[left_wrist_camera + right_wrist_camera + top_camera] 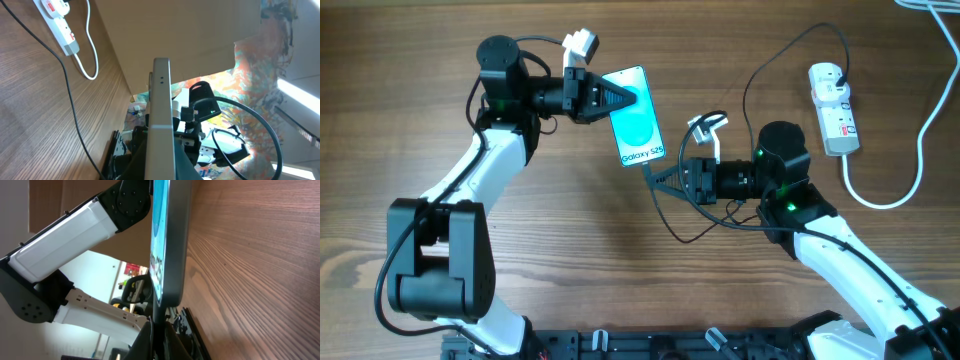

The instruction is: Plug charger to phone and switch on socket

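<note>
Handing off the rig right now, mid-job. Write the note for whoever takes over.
Left gripper: fingers shut on the phone, screen up.
Right gripper: fingers shut on the charger tip at the phone's bottom edge.
Done: charger's plug end is at the socket.
Left: confirm the tip is seated (unclear from here), then switch on the socket; switch state unreadable.

Cyan phone (636, 125) tilted, charger (746, 95) tip at its bottom edge; white socket (833, 110) apart.
</note>
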`<state>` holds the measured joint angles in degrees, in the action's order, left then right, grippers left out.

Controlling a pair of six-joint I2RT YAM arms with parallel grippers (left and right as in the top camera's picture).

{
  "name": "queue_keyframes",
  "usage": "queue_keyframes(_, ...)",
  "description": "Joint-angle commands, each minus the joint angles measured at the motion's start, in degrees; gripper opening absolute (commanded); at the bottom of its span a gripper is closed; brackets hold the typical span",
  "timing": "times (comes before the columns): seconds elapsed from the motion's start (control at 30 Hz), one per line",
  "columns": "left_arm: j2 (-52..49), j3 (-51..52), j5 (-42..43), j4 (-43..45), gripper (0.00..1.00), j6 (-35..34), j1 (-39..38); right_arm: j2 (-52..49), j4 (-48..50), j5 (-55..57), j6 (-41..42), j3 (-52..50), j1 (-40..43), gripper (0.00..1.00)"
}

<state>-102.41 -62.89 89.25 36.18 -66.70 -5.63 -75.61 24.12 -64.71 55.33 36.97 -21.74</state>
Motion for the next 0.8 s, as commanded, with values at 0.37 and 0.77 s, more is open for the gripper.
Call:
queue_keyframes(0.37,1.16,-0.87,1.09,0.09,0.04,0.7,-1.2,-0.59,2.08,-1.88,0.17,0.68,0.59,0.17)
queue_keyframes(0.77,1.16,-0.87,1.07,0.92,0.04,0.7,0.5,-0.59,1.55,-1.05,0.2,0.68,-1.31,0.2)
